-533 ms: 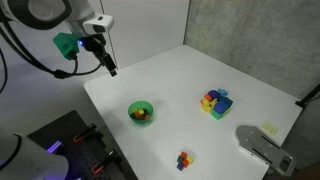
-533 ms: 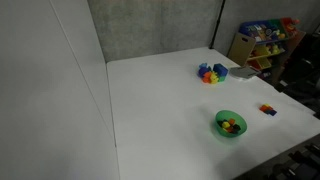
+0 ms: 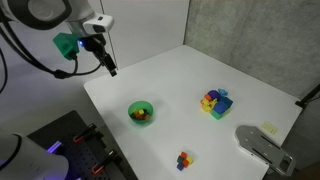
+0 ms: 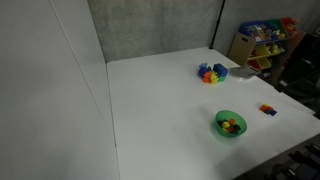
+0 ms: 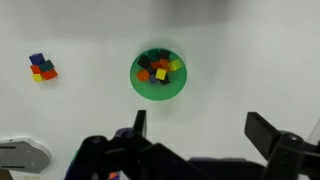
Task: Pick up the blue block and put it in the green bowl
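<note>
- White table [image 3: 240, 75]: took up most of both exterior views, with a grey wall behind its far edge.
- Arm [image 3: 40, 15]: entered at the upper left of an exterior view, raised high and reaching out over the table's far-left edge. It was well apart from every object on the surface.
- Gripper [image 3: 112, 70]: slanted down towards the table and touched nothing. In the wrist view the gripper [image 5: 200, 132] had its two dark fingers [image 5: 140, 124] spread wide with nothing between them, so it was released.
- Multicoloured block pile [image 3: 215, 102]: sat on the right part of the table, also seen towards the far side in an exterior view [image 4: 211, 73].
- Green bowl [image 3: 141, 112]: stood upright on the table nearer the arm's side, well apart from the gripper. The wrist view looked straight down into the bowl [image 5: 136, 85], which held several small cubes in orange, red, yellow and green.
- Blue block [image 5: 37, 59]: sat in a small cluster of cubes [image 5: 43, 71], touching red and yellow ones, left of the bowl in the wrist view and well apart from it. In an exterior view the cluster lay near the table's near edge [image 3: 183, 159]. I could not tell whether the blue block lay on top of its neighbours or beside them.
</note>
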Action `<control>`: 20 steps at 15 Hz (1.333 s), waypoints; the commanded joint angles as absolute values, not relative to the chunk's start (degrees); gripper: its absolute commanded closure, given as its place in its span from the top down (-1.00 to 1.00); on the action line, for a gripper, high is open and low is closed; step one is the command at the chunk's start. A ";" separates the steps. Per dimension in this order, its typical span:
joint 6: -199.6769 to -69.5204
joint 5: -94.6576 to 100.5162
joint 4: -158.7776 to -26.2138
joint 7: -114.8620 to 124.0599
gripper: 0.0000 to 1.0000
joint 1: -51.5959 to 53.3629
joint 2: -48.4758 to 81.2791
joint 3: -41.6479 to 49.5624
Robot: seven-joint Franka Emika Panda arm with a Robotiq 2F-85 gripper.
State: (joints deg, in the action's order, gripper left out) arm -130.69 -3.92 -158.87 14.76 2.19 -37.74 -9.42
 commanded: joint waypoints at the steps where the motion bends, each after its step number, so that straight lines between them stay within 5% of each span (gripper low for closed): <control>1: -130.04 -3.80 -157.72 14.75 1.00 2.26 -36.78 -8.76; 20: -140.52 -0.77 -146.43 7.55 1.00 -5.32 -10.04 1.89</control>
